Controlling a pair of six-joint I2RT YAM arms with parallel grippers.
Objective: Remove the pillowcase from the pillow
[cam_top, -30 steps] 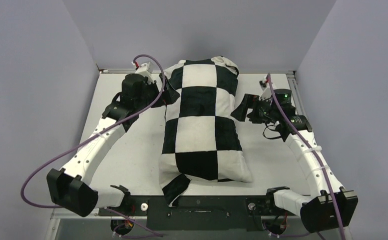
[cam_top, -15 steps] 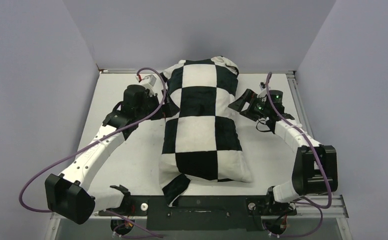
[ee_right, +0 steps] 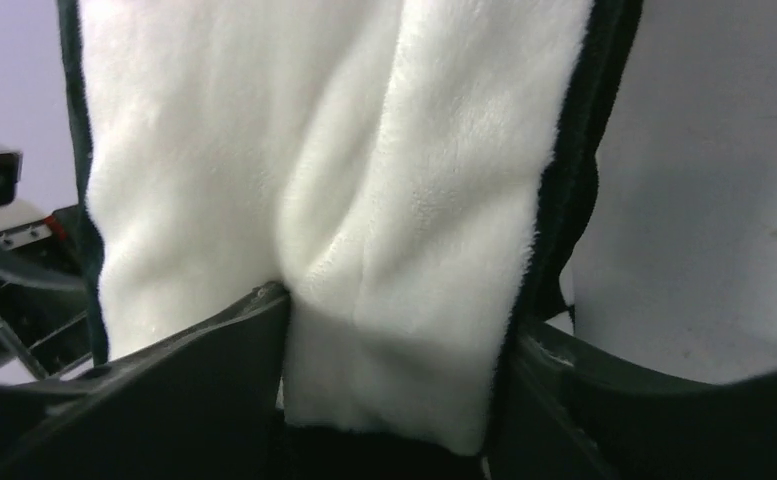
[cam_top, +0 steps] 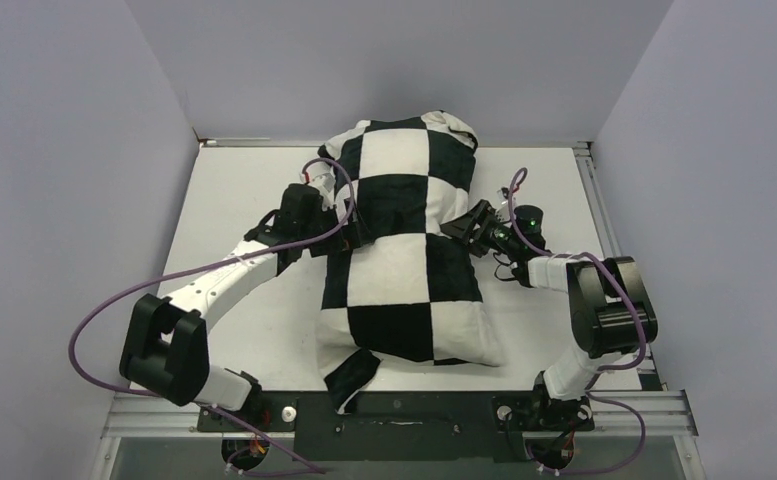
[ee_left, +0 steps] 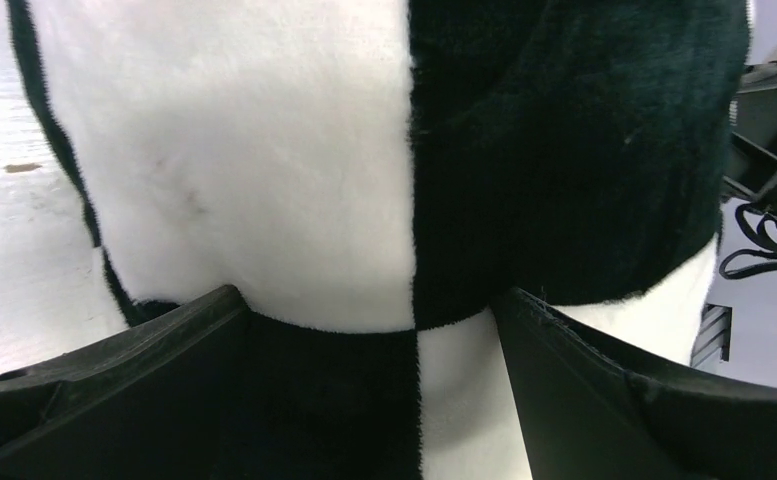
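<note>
Soft black-and-white checkered fabric pillowcase (cam_top: 404,245), frame centre, on white surface (cam_top: 234,200): our left gripper (cam_top: 349,235) and right gripper (cam_top: 467,228) each straddle bunched fabric, presumably for stripping; closure unconfirmed.

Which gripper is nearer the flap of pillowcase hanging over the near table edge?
Left, slightly. The left gripper presses the pillowcase's left side above the flap; the right gripper presses the opposite side.

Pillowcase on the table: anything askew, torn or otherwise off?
No tear shows. The pillowcase lies lengthwise, and one checkered flap trails off its near left corner over the table edge. The left gripper and right gripper press into its two sides, fabric bulging between their fingers.
</note>
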